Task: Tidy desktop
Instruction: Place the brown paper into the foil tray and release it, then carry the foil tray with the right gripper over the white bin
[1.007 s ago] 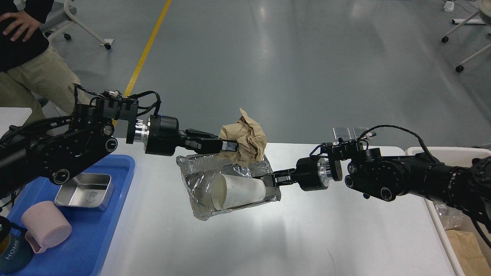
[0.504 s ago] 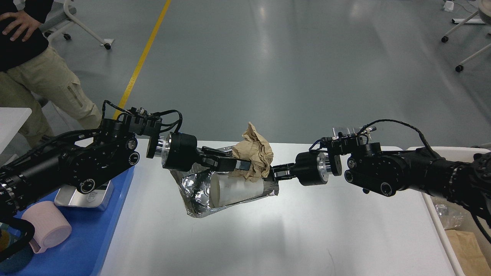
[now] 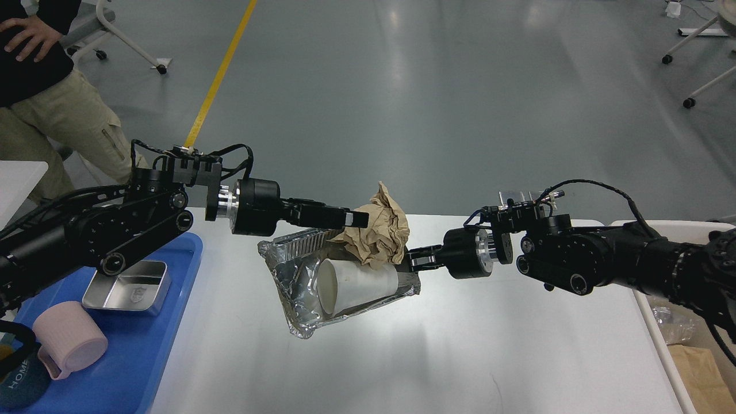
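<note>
- Grey shop floor with a yellow line behind; the desktop [image 3: 402, 356], white and wide, fills the lower view and is mostly bare in front.
- Foil tray [image 3: 305, 287] is near the middle of the desktop, tilted, its right end raised. White paper cup [image 3: 356, 283] lies on its side inside it, mouth to the left. Crumpled brown paper [image 3: 376, 233] sits over the tray's far edge.
- Right gripper [image 3: 409, 261]: fingers pressed together on the foil tray's right edge, carrying that end.
- Left gripper [image 3: 351, 219]: tip is at the brown paper's left side. Fingers are open and have let go of the paper.
- Step in hand, as judged: gather the rubbish into the tray and take it off the table as one load.
- To do it well: level the tray before any travel, since the cup could roll out toward the low left corner. Seat the paper fully inside the tray walls. Foil is thin; a firm pinch may tear or fold the rim, so move slowly.
- Cream bin [image 3: 655, 322] stands at the right edge, some foil and brown paper already in it; likely destination.
- Blue tray [image 3: 167, 339] on the left holds a steel box [image 3: 127, 286], a pink mug [image 3: 69, 339] and a dark cup [image 3: 20, 388]; well apart from the load.
- Person [image 3: 52, 98] stands far left, off the table.
- In the way: the right arm itself lies between tray and bin.
</note>
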### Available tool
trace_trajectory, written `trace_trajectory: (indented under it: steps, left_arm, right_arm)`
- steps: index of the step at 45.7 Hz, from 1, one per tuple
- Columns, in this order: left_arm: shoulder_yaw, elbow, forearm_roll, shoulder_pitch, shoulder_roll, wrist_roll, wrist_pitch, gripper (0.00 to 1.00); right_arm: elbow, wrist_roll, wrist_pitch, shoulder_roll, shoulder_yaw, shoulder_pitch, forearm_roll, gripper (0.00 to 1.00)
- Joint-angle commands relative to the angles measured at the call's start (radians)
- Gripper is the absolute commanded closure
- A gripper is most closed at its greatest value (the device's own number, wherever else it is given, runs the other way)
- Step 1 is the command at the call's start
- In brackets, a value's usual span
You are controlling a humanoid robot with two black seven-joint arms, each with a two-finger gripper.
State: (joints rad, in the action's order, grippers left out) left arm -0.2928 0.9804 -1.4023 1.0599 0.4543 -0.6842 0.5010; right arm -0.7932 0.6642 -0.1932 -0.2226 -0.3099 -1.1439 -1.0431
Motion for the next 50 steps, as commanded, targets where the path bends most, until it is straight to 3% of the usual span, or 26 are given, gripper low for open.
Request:
trace_trajectory:
  steps: [1,10,21,29,36,50]
  left_arm:
    - [-0.008,0.012,0.034,0.008,0.02,-0.001,0.002,0.05]
    - [-0.025,0.014,0.081,0.038,0.061,-0.001,0.001,0.04]
    - [-0.057,0.056,0.104,0.005,0.22,0.014,-0.004,0.04]
    - [-0.068,0.222,0.105,-0.107,0.411,0.149,-0.019,0.04]
    - [-0.124,0.277,0.132,-0.225,0.535,0.221,-0.078,0.04]
    - [-0.207,0.277,0.669,-0.431,0.604,0.189,-0.249,0.04]
  right_arm:
    - [0.002,0.0,0.0,0.0,0.0,0.009,0.0,1.0]
    - [0.002,0.0,0.0,-0.004,0.0,0.01,0.002,1.0]
    - [0.002,0.0,0.0,-0.001,0.0,0.01,0.002,1.0]
    - [0.003,0.0,0.0,0.002,0.0,0.01,0.002,1.0]
    - [0.003,0.0,0.0,0.003,0.0,0.01,0.002,1.0]
    - [0.003,0.0,0.0,0.022,-0.002,0.012,0.002,1.0]
